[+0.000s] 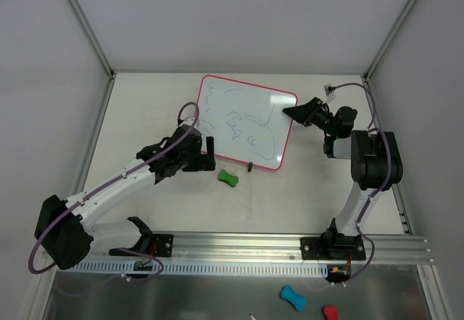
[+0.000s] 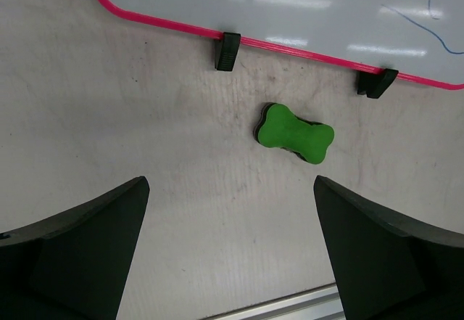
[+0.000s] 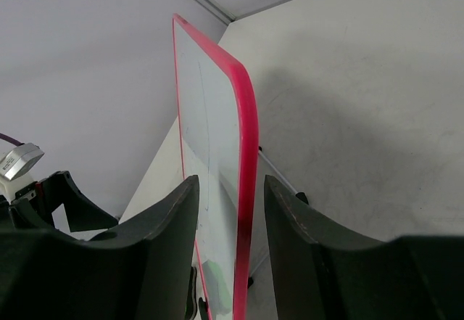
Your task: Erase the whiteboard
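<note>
Left gripper (image 2: 230,189): fingers spread wide, holding nothing, poised above the table (image 2: 109,131) with the green eraser (image 2: 293,133) lying ahead of the gap, offset toward the right finger.

Right gripper (image 3: 230,182): fingers straddle the pink right edge of the whiteboard (image 1: 250,95); whether they clamp it cannot be told.

Whiteboard: at mid-table, propped on its two black feet (image 2: 227,50). Blue scribbles (image 1: 233,120) remain on its face.

Eraser: on the table just in front of the board's lower edge, clear of it.

Assessment: no wiping is evident; the step in hand is picking up the eraser. Next, the left gripper should centre over the eraser, descend and close across its narrow waist, avoiding the feet.
</note>
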Motion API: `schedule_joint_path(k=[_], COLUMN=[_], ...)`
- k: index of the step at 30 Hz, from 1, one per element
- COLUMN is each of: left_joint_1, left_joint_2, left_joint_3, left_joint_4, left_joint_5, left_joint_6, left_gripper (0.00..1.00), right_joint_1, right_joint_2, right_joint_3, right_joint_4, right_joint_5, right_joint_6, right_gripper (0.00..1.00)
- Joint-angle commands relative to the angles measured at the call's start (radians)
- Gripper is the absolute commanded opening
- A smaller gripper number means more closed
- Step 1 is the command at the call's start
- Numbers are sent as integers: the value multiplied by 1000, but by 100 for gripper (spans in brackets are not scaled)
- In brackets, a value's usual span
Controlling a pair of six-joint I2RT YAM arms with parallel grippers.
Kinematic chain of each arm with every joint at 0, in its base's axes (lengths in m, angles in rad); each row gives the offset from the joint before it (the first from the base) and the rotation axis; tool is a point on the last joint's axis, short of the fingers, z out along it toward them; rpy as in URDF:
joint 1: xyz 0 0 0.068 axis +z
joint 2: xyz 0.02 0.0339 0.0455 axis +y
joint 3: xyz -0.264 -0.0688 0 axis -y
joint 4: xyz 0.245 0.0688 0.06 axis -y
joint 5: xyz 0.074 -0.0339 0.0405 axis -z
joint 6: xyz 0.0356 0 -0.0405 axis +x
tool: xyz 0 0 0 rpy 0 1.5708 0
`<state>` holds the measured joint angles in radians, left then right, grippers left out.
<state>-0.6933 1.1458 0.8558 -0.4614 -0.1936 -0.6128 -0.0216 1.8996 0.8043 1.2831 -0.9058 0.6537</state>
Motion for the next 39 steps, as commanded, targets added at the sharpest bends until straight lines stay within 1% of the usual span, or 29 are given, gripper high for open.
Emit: schedule_joint_path(k=[1, 2, 3, 4, 7, 14, 17, 20, 23, 32, 35, 39], left_joint_1=[-6, -8, -9, -14, -48, -57, -60, -74, -90, -127, -133, -140], left_joint_2=[31, 51, 60, 71, 109, 141, 164, 207, 274, 387, 422, 482], left_joint_3=[55, 58, 64, 68, 75, 43, 49, 60, 80, 143, 164, 183], left_joint_4=[7, 10, 32, 44, 65, 162, 167, 167, 168, 178, 181, 182], left_joint_5=[-35, -14, 56, 89, 140, 285, 284, 249, 233, 197, 151, 135], left_joint_6=[140, 143, 168, 191, 258, 366, 366, 352, 344, 338, 324, 303], left_gripper=[99, 99, 99, 99, 99, 99, 99, 99, 99, 99, 99, 99], right_joint_1=[5, 5, 5, 5, 5, 5, 5, 5, 5, 5, 5, 5], right_joint_2=[10, 10, 9, 10, 12, 12, 12, 12, 13, 13, 12, 12], right_joint_3=[18, 16, 18, 18, 21, 18, 19, 19, 19, 18, 18, 19], right_joint_4=[67, 67, 67, 67, 67, 67, 67, 67, 67, 67, 67, 67], right_joint_5=[-24, -24, -24, -24, -25, -28, -28, -30, -30, -33, -31, -31], right_joint_6=[-22, -20, -22, -22, -20, -20, -20, -22, -22, -20, -19, -19], right_gripper=[44, 44, 44, 44, 44, 44, 45, 49, 50, 49, 49, 49])
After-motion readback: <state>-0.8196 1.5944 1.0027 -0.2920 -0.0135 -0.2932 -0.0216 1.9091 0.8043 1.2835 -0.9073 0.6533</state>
